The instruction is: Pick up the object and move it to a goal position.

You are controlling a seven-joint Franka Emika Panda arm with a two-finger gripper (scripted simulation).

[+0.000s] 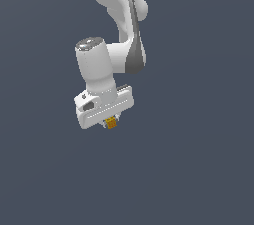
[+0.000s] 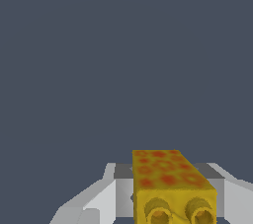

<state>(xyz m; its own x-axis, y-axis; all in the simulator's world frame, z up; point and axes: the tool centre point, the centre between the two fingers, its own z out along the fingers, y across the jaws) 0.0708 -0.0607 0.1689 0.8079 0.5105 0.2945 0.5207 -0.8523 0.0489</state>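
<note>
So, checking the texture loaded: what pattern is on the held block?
Yellow-orange block with reddish-orange spots, clearest in the wrist view.

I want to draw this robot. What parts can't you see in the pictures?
- Arm's base: cut off by the exterior view's upper edge.
- Yellow block: tiny, but mostly visible under the gripper in the exterior view.
- Fingers: cropped by the wrist view's edge.
- Goal position: no marker visible.

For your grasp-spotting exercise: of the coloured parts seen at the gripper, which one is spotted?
The yellow cube, with reddish-orange spots, between the fingers of the gripper; the gripper itself is plain white and grey.
</note>
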